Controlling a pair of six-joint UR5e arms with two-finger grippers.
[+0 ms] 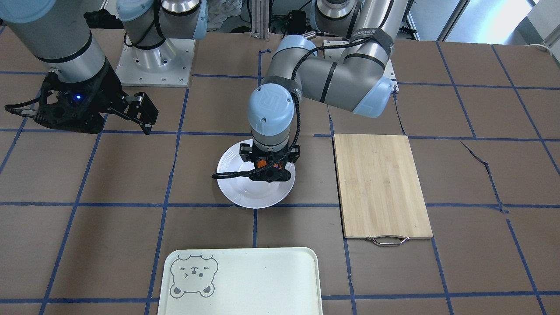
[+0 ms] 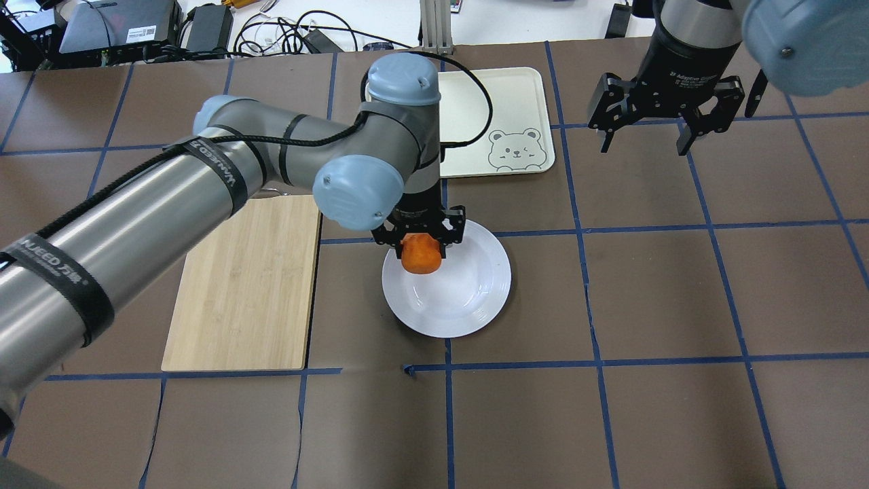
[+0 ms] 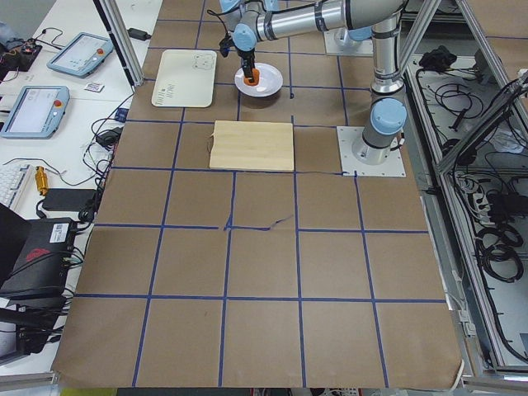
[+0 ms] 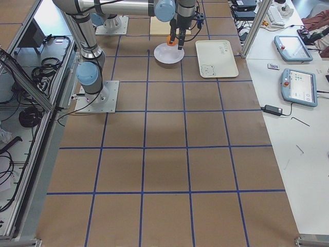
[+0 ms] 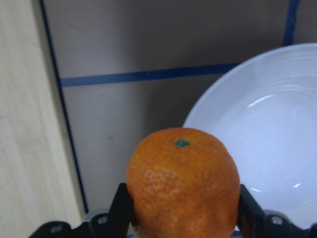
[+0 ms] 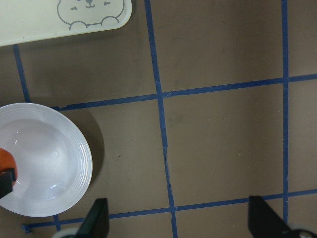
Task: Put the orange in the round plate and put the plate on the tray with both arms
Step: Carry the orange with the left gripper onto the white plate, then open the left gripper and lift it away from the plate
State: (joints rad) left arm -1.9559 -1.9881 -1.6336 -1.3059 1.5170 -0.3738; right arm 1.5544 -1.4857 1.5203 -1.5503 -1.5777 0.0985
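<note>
The likely light, firm orange (image 2: 421,263) is being grasped by the left hand (image 2: 421,250) over the glossy, probably fragile plate (image 2: 468,302), best taken by its rim; the right hand (image 2: 643,144) is being held open.

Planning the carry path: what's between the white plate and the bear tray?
Nothing: in the front-facing view only brown table paper with blue tape lines separates the round plate from the tray.

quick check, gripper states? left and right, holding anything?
Left gripper: closed on the orange, above the round plate, near its edge.
Right gripper: open, holding nothing.
</note>
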